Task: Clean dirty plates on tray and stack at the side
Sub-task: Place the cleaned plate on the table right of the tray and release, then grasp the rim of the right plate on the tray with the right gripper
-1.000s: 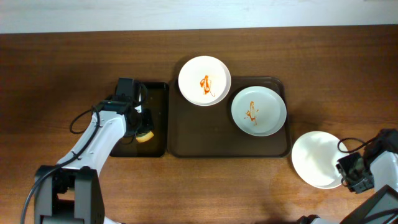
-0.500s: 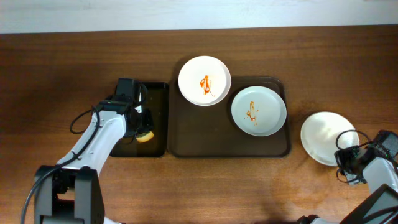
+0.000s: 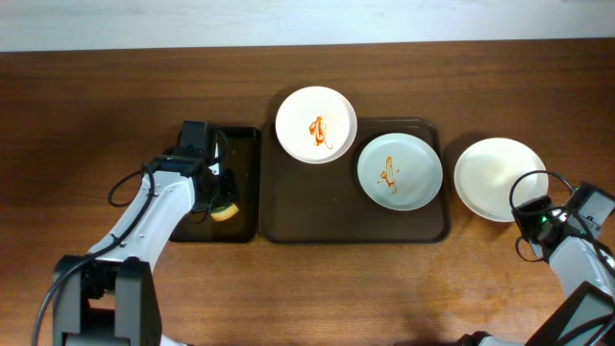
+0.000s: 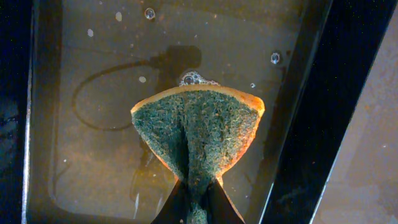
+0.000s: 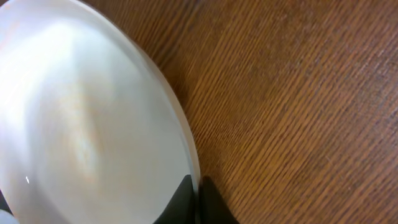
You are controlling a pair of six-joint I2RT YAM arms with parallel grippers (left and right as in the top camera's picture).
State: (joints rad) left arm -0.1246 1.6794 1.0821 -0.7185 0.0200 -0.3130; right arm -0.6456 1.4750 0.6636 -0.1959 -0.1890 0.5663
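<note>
A white plate with an orange squiggle (image 3: pixel 316 125) overlaps the back left rim of the brown tray (image 3: pixel 317 221). A pale mint plate with an orange squiggle (image 3: pixel 400 170) lies on the tray's right side. A plain white plate (image 3: pixel 495 178) is right of the tray, over the table. My right gripper (image 3: pixel 531 213) is shut on its near right rim, as the right wrist view shows with the plate (image 5: pixel 81 124) and the gripper (image 5: pixel 196 193). My left gripper (image 4: pixel 198 205) is shut on a green and orange sponge (image 4: pixel 198 134) over the black tray (image 3: pixel 245 154).
The black tray (image 4: pixel 93 93) holds shallow soapy water with bubbles. Bare wooden table (image 3: pixel 480 298) lies in front of and right of the brown tray. The table's far edge meets a white wall strip (image 3: pixel 288 19).
My right gripper has carried the plain white plate up and away from the table's front edge, to a spot level with the brown tray. The left arm has not moved.
</note>
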